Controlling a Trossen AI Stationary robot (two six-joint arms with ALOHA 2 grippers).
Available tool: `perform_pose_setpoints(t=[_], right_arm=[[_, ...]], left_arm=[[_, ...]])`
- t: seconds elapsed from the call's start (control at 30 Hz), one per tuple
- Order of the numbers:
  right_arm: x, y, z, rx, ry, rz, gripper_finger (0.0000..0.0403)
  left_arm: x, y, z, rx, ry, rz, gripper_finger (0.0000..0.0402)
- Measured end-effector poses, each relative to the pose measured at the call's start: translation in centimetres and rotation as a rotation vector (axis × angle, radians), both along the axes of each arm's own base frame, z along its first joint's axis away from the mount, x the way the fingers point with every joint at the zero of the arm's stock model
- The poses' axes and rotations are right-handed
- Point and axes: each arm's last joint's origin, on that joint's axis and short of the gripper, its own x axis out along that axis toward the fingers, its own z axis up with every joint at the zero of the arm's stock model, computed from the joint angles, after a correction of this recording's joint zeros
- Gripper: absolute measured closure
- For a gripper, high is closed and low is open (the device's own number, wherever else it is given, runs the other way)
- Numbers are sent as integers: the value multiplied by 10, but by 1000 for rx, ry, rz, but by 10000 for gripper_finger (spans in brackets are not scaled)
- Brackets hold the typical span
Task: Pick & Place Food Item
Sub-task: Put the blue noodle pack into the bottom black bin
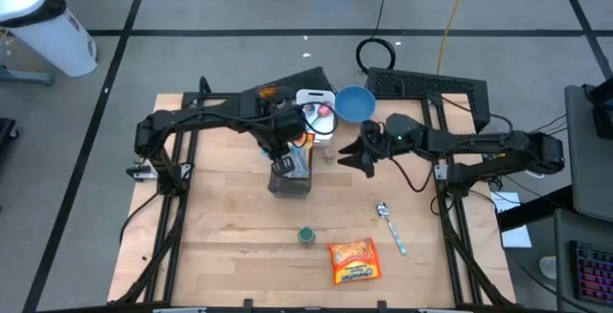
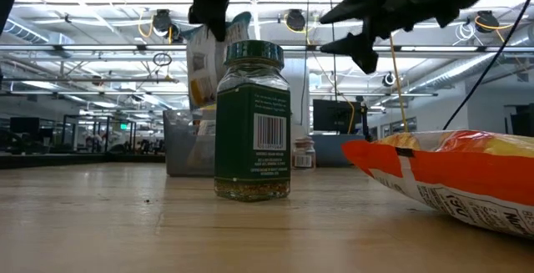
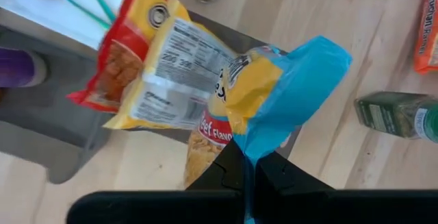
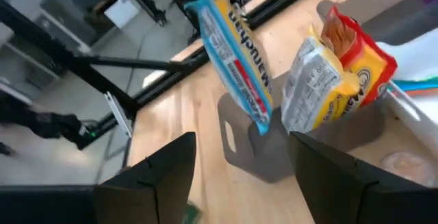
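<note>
My left gripper [image 1: 284, 150] is shut on a blue-and-yellow noodle packet [image 3: 274, 94] above a grey bin [image 1: 290, 181]; the packet also shows in the right wrist view [image 4: 236, 59]. A second, yellow-and-red packet [image 4: 335, 80] stands in the bin, leaning on its wall. My right gripper [image 1: 356, 157] is open and empty, hovering just right of the bin. A green spice jar [image 1: 306, 235] stands upright on the table, and an orange snack bag [image 1: 354, 260] lies flat near the front edge. My left gripper pinches the packet's blue sealed end [image 3: 254, 157] between its two fingers, from above. The packet hangs below the fingers, tilted, with its lower end [image 4: 260, 125] at the bin's opening; whether it touches the bin, I cannot tell.
A white tray [image 1: 311, 98], a blue bowl [image 1: 354, 102] and a small jar [image 1: 330, 150] sit at the far side behind the bin. A spoon [image 1: 391, 225] lies right of centre. Bare wood lies left of the bin and along the near left.
</note>
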Motion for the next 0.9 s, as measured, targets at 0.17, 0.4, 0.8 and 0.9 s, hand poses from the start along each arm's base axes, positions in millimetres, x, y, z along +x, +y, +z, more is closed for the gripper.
perform_pose_setpoints(t=[0.17,0.4,0.8,0.9], right_arm=[[-8,2,-9,52,-33,-18,185],[-8,2,-8,52,-58,-45,190],[-7,4,-8,69,-58,-55,190],[-7,6,-8,69,-56,-49,190]], left_arm=[[3,0,-11,-9,-1,2,398],[11,1,-24,-25,-6,8,397],[18,3,-45,-49,94,4,399],[15,5,-45,-33,130,9,395]])
